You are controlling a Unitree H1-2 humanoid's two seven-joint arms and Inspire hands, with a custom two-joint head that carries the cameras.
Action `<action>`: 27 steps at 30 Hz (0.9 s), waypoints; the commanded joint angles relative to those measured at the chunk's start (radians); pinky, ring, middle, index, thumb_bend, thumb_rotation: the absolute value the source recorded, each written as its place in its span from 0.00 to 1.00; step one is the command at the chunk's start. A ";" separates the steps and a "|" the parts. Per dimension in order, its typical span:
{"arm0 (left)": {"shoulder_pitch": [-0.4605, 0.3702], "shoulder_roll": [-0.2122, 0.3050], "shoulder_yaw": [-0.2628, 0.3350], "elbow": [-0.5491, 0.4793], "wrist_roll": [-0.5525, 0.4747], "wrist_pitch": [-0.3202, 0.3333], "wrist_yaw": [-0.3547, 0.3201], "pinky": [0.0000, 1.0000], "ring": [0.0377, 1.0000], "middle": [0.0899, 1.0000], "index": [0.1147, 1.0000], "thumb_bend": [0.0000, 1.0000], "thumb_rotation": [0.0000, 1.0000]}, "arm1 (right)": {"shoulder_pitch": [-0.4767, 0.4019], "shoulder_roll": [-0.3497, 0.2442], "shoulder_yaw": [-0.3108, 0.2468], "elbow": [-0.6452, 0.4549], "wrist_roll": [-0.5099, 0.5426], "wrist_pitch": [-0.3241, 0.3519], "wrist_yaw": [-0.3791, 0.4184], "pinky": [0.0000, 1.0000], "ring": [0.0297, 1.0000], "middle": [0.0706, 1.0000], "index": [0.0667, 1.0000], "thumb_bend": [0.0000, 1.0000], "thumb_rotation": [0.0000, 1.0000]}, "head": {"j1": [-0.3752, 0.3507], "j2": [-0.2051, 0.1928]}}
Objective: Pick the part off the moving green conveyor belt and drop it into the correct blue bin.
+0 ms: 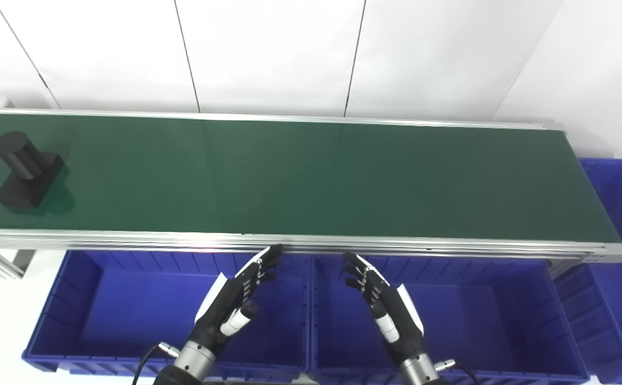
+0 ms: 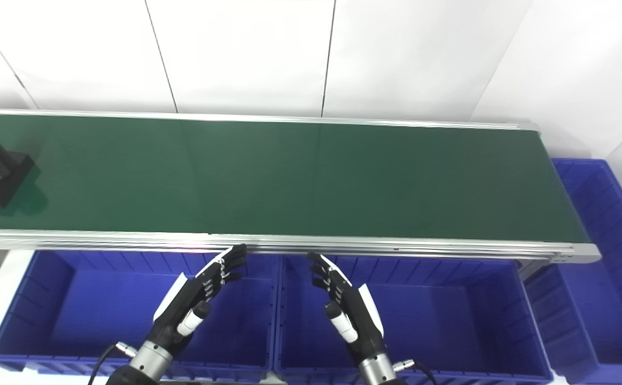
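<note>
Both hands, left hand (image 1: 236,302) and right hand (image 1: 383,302), spread, holding nothing; black part (image 1: 22,171) seemingly unlabelled on conveyor belt (image 1: 311,176).

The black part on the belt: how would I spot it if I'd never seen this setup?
Find the long green conveyor belt running across the view. At its far left end lies the black part, a short cylinder on a blocky base, the only object on it.

I can read no text, label, brand, number or sign anywhere: none on the belt (image 1: 311,176), none on the part (image 1: 25,171) lying on it, none on the bins (image 1: 450,321) just below it.
</note>
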 commanded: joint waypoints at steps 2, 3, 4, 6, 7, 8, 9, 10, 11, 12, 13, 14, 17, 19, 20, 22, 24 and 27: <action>-0.006 -0.001 0.001 -0.022 -0.010 -0.040 -0.002 0.87 0.92 0.93 0.90 1.00 0.96 | -0.007 0.007 -0.001 -0.030 0.007 -0.040 0.003 0.85 0.91 0.93 0.87 0.96 0.96 | 0.001 -0.001; -0.007 0.000 0.000 -0.025 -0.011 -0.040 -0.003 0.87 0.92 0.93 0.90 1.00 0.96 | -0.007 0.006 -0.001 -0.031 0.006 -0.040 0.004 0.85 0.91 0.94 0.87 0.96 0.96 | -0.005 0.003; -0.006 0.001 0.000 -0.027 -0.010 -0.040 -0.003 0.87 0.92 0.93 0.90 1.00 0.97 | -0.007 0.006 0.000 -0.031 0.005 -0.040 0.004 0.86 0.91 0.94 0.88 0.96 0.97 | -0.005 0.003; -0.007 0.000 0.000 -0.029 -0.008 -0.040 -0.001 0.87 0.92 0.93 0.90 1.00 0.97 | -0.008 0.005 0.000 -0.031 0.006 -0.040 0.006 0.86 0.91 0.94 0.88 0.96 0.97 | -0.008 0.003; -0.006 -0.001 0.002 -0.030 -0.006 -0.039 0.002 0.87 0.91 0.93 0.90 1.00 0.97 | -0.009 0.005 -0.001 -0.030 0.008 -0.040 0.007 0.86 0.91 0.94 0.88 0.96 0.96 | -0.008 0.004; -0.006 -0.002 0.004 -0.030 -0.004 -0.039 0.004 0.87 0.91 0.93 0.90 1.00 0.97 | -0.010 0.006 -0.001 -0.029 0.009 -0.040 0.008 0.86 0.91 0.94 0.88 0.97 0.96 | -0.008 0.004; -0.008 -0.002 0.004 -0.030 -0.007 -0.039 0.001 0.87 0.91 0.93 0.89 1.00 0.97 | -0.011 0.006 -0.002 -0.028 0.010 -0.040 0.008 0.86 0.91 0.93 0.88 0.97 0.96 | -0.010 0.006; -0.009 -0.001 0.004 -0.031 -0.010 -0.039 -0.001 0.87 0.91 0.93 0.90 1.00 0.97 | -0.011 0.007 -0.003 -0.028 0.010 -0.040 0.008 0.86 0.91 0.93 0.88 0.97 0.96 | -0.010 0.006; -0.009 0.000 0.004 -0.032 -0.008 -0.039 -0.001 0.87 0.91 0.93 0.90 1.00 0.97 | -0.012 0.007 -0.002 -0.028 0.008 -0.040 0.007 0.86 0.91 0.93 0.88 0.97 0.96 | -0.017 0.009; -0.010 0.001 0.005 -0.033 -0.010 -0.039 -0.002 0.87 0.91 0.93 0.90 1.00 0.97 | -0.013 0.008 -0.002 -0.028 0.007 -0.040 0.005 0.86 0.91 0.93 0.88 0.97 0.96 | -0.022 0.010; -0.010 0.001 0.006 -0.035 -0.006 -0.039 0.003 0.86 0.91 0.93 0.90 1.00 0.97 | -0.013 0.008 -0.001 -0.028 0.005 -0.040 0.004 0.86 0.91 0.93 0.88 0.97 0.96 | -0.024 0.010; -0.009 0.001 0.008 -0.036 -0.002 -0.039 0.007 0.85 0.90 0.92 0.89 1.00 0.97 | -0.014 0.009 -0.001 -0.028 0.003 -0.040 0.003 0.86 0.91 0.93 0.88 0.97 0.96 | -0.028 0.011; -0.010 0.002 0.009 -0.036 -0.011 -0.039 0.000 0.86 0.90 0.92 0.89 1.00 0.97 | -0.014 0.009 0.001 -0.027 -0.001 -0.040 0.000 0.86 0.91 0.93 0.88 0.98 0.96 | -0.028 0.009; -0.012 0.004 0.010 -0.030 -0.027 -0.039 -0.013 0.87 0.91 0.92 0.89 1.00 0.96 | -0.014 0.010 0.000 -0.027 0.002 -0.040 0.002 0.86 0.91 0.93 0.88 0.97 0.96 | -0.026 0.009; -0.014 0.004 0.010 -0.027 -0.030 -0.039 -0.016 0.87 0.91 0.92 0.89 1.00 0.96 | -0.015 0.010 0.000 -0.027 0.003 -0.040 0.002 0.86 0.91 0.93 0.88 0.96 0.95 | -0.027 0.007; -0.015 0.004 0.010 -0.026 -0.028 -0.040 -0.016 0.87 0.91 0.92 0.89 1.00 0.96 | -0.015 0.011 0.000 -0.028 0.004 -0.040 0.003 0.86 0.91 0.93 0.88 0.96 0.95 | -0.027 0.007; -0.015 0.002 0.012 -0.027 -0.025 -0.039 -0.012 0.87 0.91 0.92 0.89 1.00 0.96 | -0.014 0.011 0.000 -0.028 0.006 -0.040 0.004 0.86 0.91 0.93 0.88 0.96 0.95 | -0.026 0.006; -0.012 0.002 0.014 -0.029 -0.022 -0.040 -0.010 0.87 0.91 0.92 0.89 1.00 0.96 | -0.013 0.010 0.001 -0.031 0.001 -0.040 0.002 0.87 0.91 0.94 0.88 0.97 0.95 | -0.025 0.010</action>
